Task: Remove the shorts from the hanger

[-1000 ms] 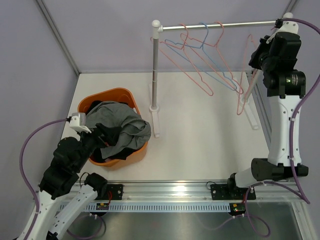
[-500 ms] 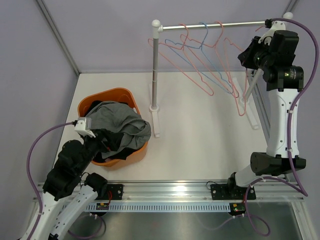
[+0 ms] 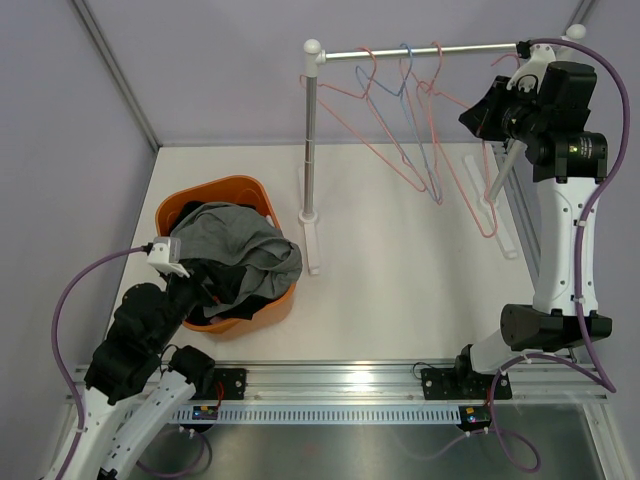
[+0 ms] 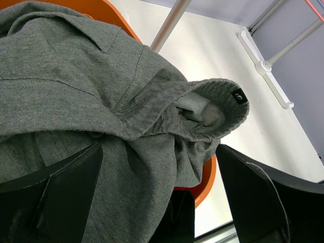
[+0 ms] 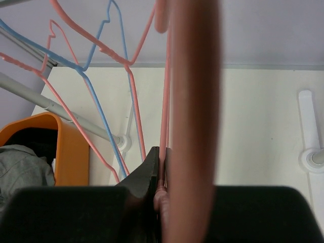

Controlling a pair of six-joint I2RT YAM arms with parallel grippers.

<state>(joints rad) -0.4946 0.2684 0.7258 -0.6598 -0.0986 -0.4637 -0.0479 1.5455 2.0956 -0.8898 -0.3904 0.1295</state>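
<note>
Black shorts (image 3: 240,292) mostly under the grey shorts (image 3: 235,240); pink hanger (image 5: 195,101) a close blur

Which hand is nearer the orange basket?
Left. The left hand hangs open over the orange basket, above the grey shorts; the right hand is across the table, up by the rail, shut on a pink hanger.

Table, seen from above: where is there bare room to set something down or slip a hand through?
Free: the table between the orange basket and the right arm's base, forward of the rack post. Crowded: the basket, heaped with shorts under the open left pincer; the back right, where hangers dangle.
</note>
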